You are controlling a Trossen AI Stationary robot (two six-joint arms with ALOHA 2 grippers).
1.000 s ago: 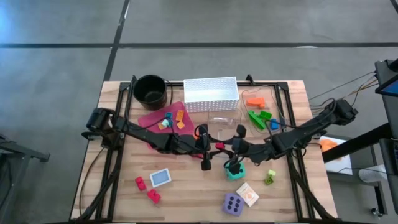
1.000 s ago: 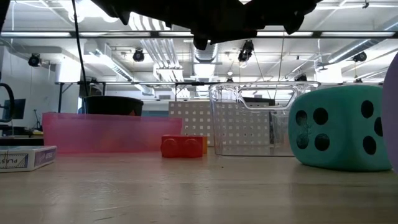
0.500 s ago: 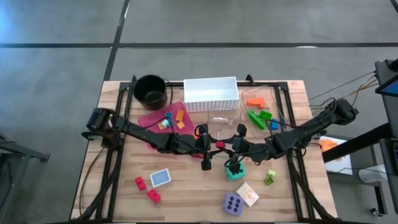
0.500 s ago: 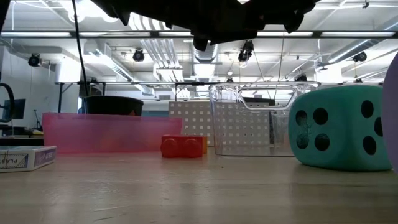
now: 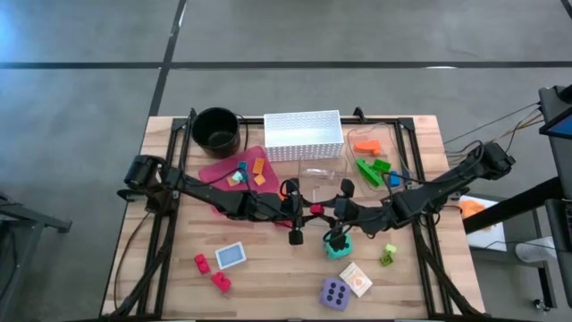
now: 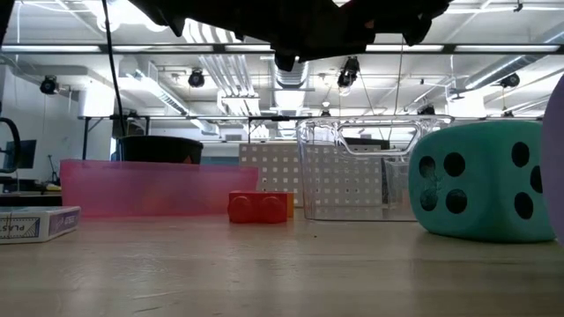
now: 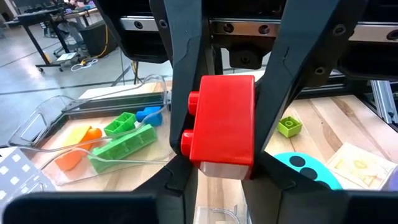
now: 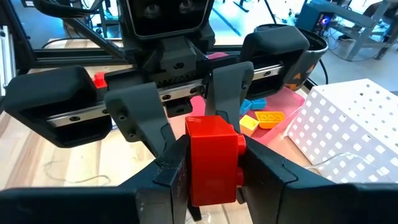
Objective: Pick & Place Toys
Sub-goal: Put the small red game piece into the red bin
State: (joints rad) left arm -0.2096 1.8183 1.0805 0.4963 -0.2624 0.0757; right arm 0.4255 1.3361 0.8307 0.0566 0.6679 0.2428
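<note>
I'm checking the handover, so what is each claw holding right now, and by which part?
Both claws pinch the same red brick above the table's middle, each by the studded side and the flat underside: left claw, right claw. Its studs stick out sideways, against one finger of each claw.

High view: looks straight down from well above the table (image 5: pixel 179 268), taking in all of it and both arms.
Low view: sits at table-top level, facing level across the boards toward the room; teal die (image 6: pixel 480 180) very near.
Left wrist view: looks forward past its own fingers, close on the red brick (image 7: pixel 224 124).
Right wrist view: faces the opposite way, equally close.
Shared: both wrist views show the red brick; high and low views share the teal die.
</note>
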